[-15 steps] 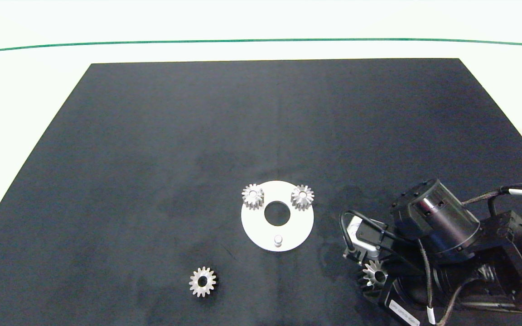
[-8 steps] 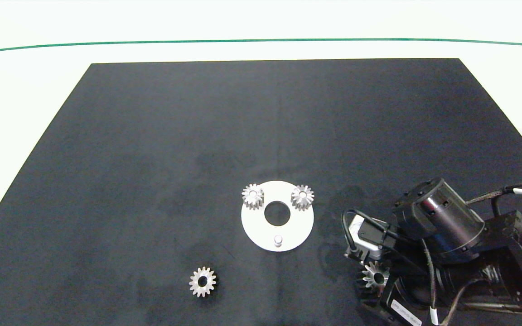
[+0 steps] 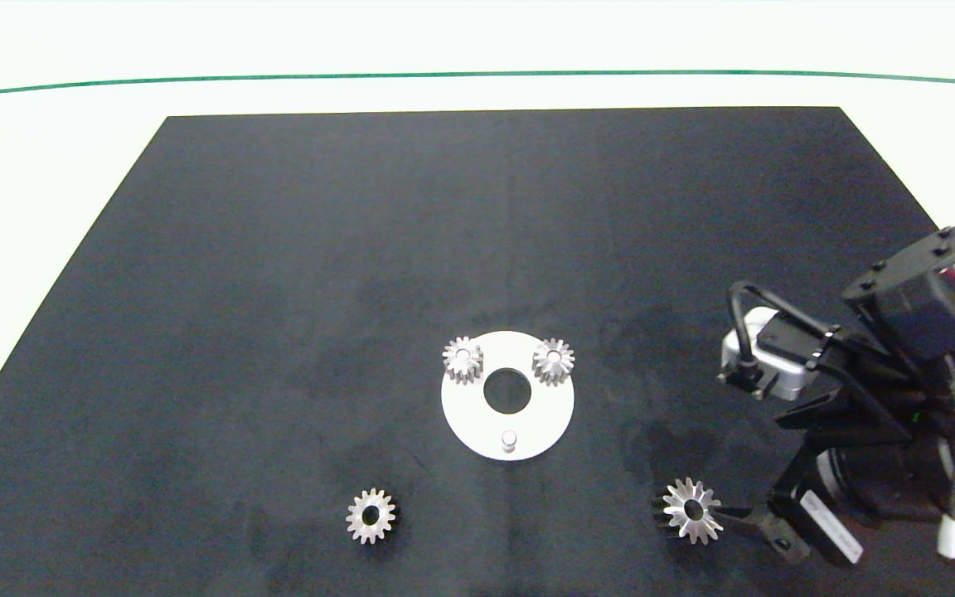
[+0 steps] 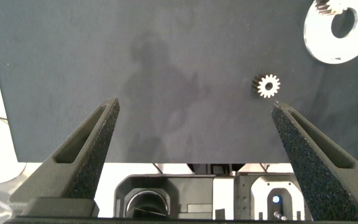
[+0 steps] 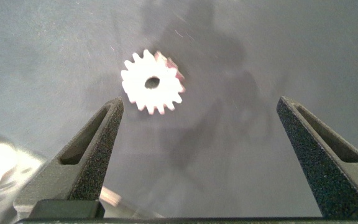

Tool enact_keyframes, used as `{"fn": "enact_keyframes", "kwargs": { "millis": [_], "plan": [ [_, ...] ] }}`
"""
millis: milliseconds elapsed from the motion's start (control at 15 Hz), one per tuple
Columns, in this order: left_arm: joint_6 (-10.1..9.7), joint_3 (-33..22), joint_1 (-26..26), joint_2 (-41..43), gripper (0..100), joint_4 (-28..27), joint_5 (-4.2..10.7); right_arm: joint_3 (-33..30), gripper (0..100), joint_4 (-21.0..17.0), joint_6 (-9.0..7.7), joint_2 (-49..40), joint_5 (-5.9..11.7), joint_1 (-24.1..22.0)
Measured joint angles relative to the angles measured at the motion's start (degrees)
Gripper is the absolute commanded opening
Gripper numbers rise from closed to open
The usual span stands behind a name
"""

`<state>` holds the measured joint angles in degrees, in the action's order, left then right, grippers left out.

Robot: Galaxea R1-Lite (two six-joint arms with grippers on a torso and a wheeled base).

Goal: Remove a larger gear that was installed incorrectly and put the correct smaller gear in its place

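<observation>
Larger gear (image 3: 691,511) flat, hole upward

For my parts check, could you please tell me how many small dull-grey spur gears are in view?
3: two small dull-grey spur gears sit on the white round plate; one lies loose on the black mat.

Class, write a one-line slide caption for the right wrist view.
Open right gripper above the shiny, pointed-tooth silver gear lying free on the black mat.

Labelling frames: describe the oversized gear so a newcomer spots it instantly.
On the black mat, look right of the white disc, near the right hand. The larger gear lies flat there, alone. Unlike the duller blunt-toothed gears, it is shiny, with long pointed starburst teeth.
</observation>
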<state>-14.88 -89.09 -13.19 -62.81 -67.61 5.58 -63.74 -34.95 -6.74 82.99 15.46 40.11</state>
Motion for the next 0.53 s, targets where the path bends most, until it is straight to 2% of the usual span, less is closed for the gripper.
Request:
{"fn": "enact_keyframes", "kwargs": {
  "millis": [133, 200, 267, 400, 467, 533],
  "plan": [
    [-0.05, 0.87, -0.43, -0.59, 100, -0.02, -0.07, -10.64, 100, -13.49, 6.95, -0.8, 0.5, -1.02],
    [-0.22, 1.38, -1.44, -1.05, 100, -0.02, -0.1, -15.71, 100, -19.21, 10.4, -1.05, 0.74, -2.4],
    [-0.44, 1.83, -2.44, -1.68, 100, 0.02, -0.11, -19.86, 100, -22.89, 12.91, -1.29, 0.9, -5.11],
    [-0.68, 2.71, -3.51, -3.16, 100, 0.09, -0.33, -22.58, 100, -25.6, 15.06, -1.71, 1.05, -10.81],
    [-1.1, 3.01, -4.41, -4.14, 100, 0.11, -0.35, -22.81, 100, -25.95, 15.31, -1.74, 1.13, -13.73],
    [-2.43, 3.36, -5.74, -5.28, 100, 0.16, -0.38, -22.94, 100, -26.15, 15.34, -1.72, 1.22, -15.99]
  ]
}}
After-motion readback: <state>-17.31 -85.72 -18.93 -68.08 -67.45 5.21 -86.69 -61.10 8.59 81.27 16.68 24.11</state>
